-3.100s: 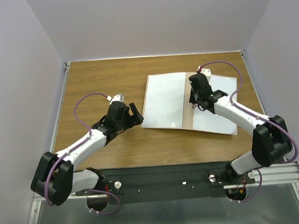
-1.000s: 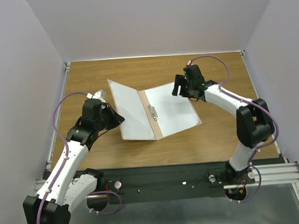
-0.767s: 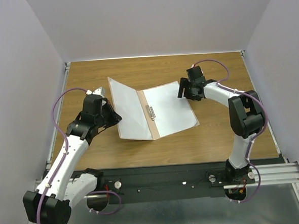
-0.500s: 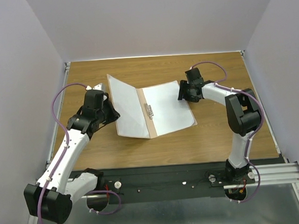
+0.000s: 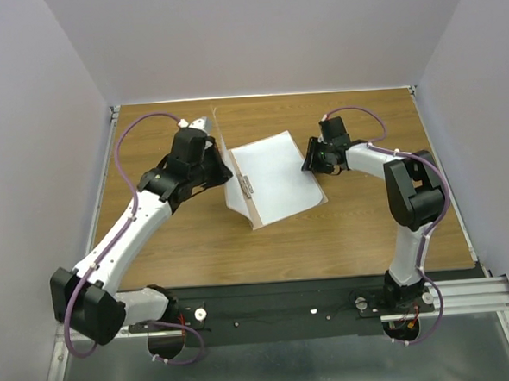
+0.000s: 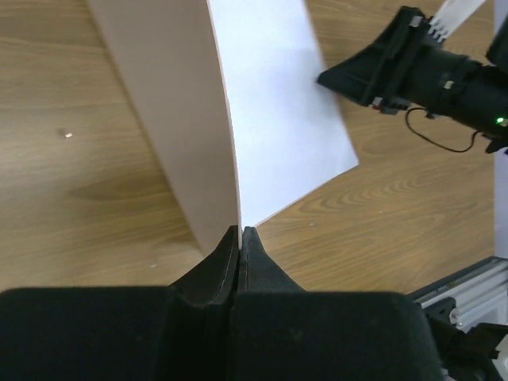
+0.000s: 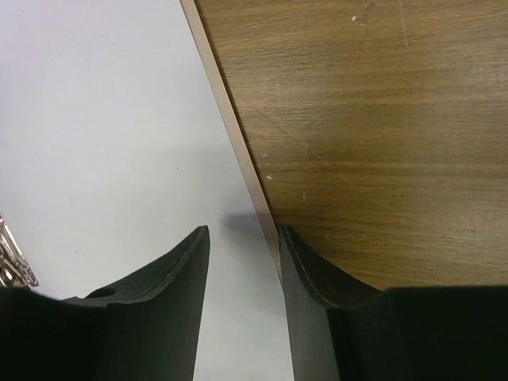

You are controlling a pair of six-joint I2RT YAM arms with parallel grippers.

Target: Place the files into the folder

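Note:
The tan folder (image 5: 252,212) lies half open at the table's middle. Its left cover (image 6: 171,119) stands raised and nearly upright, and my left gripper (image 5: 214,163) is shut on that cover's edge (image 6: 239,230). A white file (image 5: 275,172) lies flat on the folder's right half, next to the metal clip (image 5: 246,185). My right gripper (image 5: 315,163) sits low at the folder's right edge. In the right wrist view the right gripper (image 7: 242,234) is open, one finger over the file (image 7: 103,119) and the other just beyond the folder's tan rim (image 7: 238,135). I cannot tell whether a second file lies inside.
The wooden table (image 5: 172,247) is walled on the left, back and right. A black rail (image 5: 279,306) with both arm bases runs along the near edge. My right arm (image 6: 413,67) shows in the left wrist view beyond the file.
My left gripper has swung the left cover up and to the right, from lying flat to nearly upright. The right gripper's jaws have opened at the folder's right edge.

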